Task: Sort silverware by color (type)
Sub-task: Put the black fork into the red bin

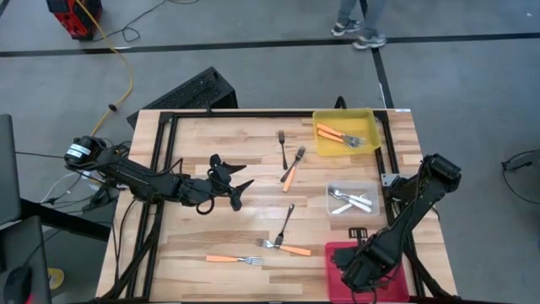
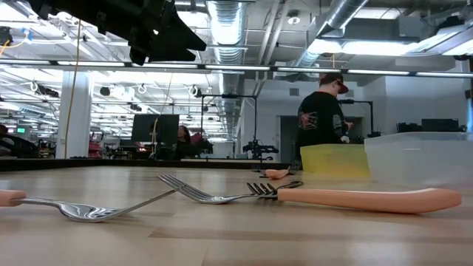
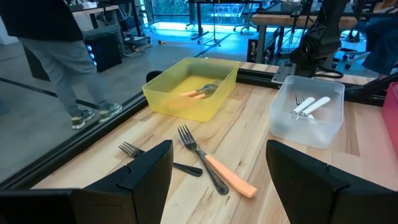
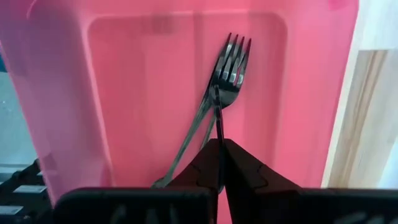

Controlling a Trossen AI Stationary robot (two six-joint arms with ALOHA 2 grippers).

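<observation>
right gripper [image 4: 219,146]: pinched on a dark fork [image 4: 229,68] over the red bin [image 1: 337,253], lower right of high view | left gripper [image 1: 234,181]: fingers spread, empty, centre-left above the table [image 1: 211,228] | orange-handled forks [image 1: 340,135] in yellow bin [image 1: 371,115], upper right | pale forks [image 1: 348,201] in clear bin [image 1: 331,190] | loose forks [image 1: 284,247] mid-table

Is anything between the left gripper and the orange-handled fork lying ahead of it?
Nothing visible. The open left gripper looks straight at the orange-handled fork; a dark fork lies crossed beside it, touching, so a grasp might catch both.
</observation>
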